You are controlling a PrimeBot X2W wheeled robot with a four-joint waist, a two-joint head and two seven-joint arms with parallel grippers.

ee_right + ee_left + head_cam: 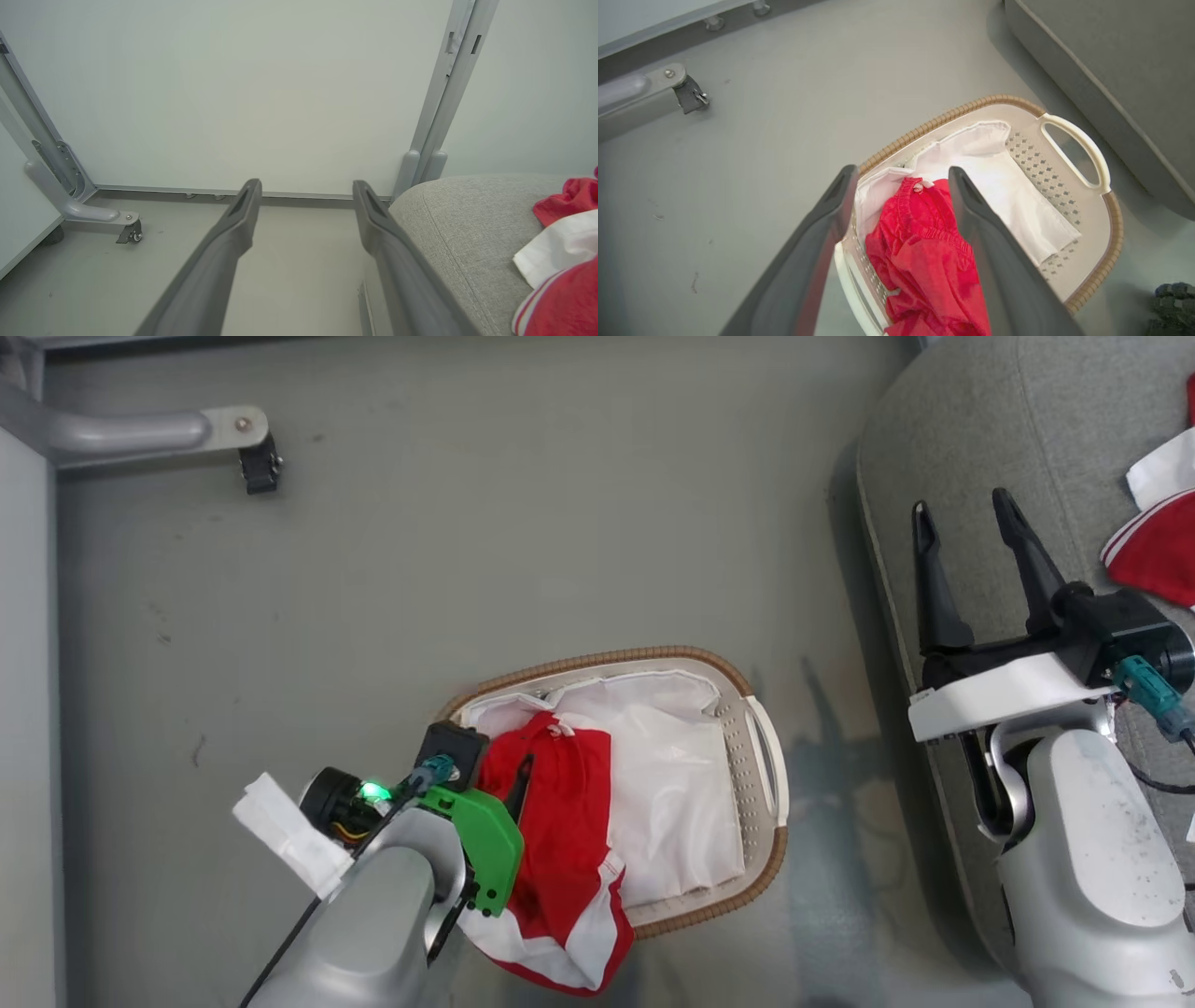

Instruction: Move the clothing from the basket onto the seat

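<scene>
Soft, even light throughout. In the head view a faint shadow lies on the floor [523, 523] at 3 o'clock of the basket [653, 654]. Wrist views bend slightly at their edges.

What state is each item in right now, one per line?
Left gripper: open, over the red garment.
Right gripper: open, empty.
Red garment: crumpled in basket, spilling over its rim.
Second garment: lying on the seat.
Basket: upright on floor, lined.
</scene>
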